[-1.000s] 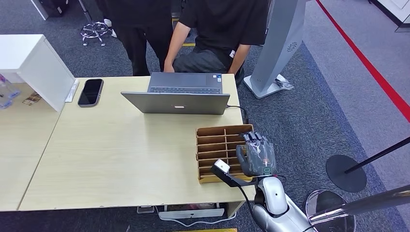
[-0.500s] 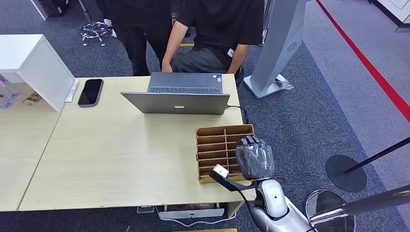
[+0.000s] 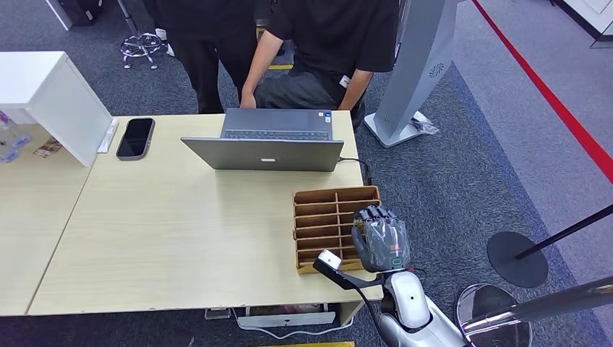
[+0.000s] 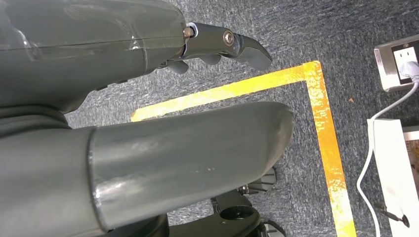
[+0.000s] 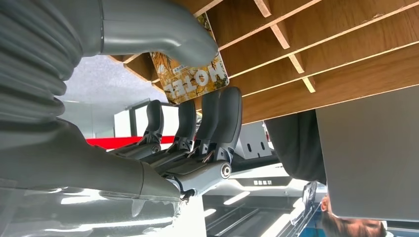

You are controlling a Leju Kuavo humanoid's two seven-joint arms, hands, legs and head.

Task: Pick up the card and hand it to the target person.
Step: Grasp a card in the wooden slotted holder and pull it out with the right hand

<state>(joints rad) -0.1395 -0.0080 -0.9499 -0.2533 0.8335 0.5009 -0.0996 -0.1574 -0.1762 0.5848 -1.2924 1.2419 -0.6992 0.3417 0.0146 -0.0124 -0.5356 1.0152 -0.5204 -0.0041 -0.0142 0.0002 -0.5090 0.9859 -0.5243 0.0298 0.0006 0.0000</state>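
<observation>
High head view downward; wrist views close, only right showing wooden organizer (image 3: 334, 228).

There were two people (image 3: 318, 43) behind the table (image 3: 159, 231), one laptop (image 3: 271, 141) and one phone (image 3: 135, 137). One wooden organizer (image 3: 325, 217) held one card (image 5: 195, 79). Two robot hands showed: right hand (image 3: 379, 238), left hand (image 4: 148, 123).

— Worktop (image 3: 166, 231): pale beige wood grain. Slotted organiser (image 3: 325, 217): brown, cardboard-like, with lighter dividers.
— Card (image 5: 195, 79): mottled gold and brown print, white block letters. Right hand (image 3: 381, 242): dark grey back; fingers (image 5: 225, 118) near black, thumb lighter grey.
— Laptop (image 3: 264, 153): silver-grey lid, dark keys. Phone (image 3: 135, 137): glossy black.
— Carpet (image 3: 463, 173): blue-grey, flecked, crossed by a red stripe (image 3: 549, 97). Floor tape (image 4: 321, 113): orange-yellow, scuffed. Left hand (image 4: 148, 98): plain grey.
— Person's shirt (image 3: 332, 32): black.
</observation>
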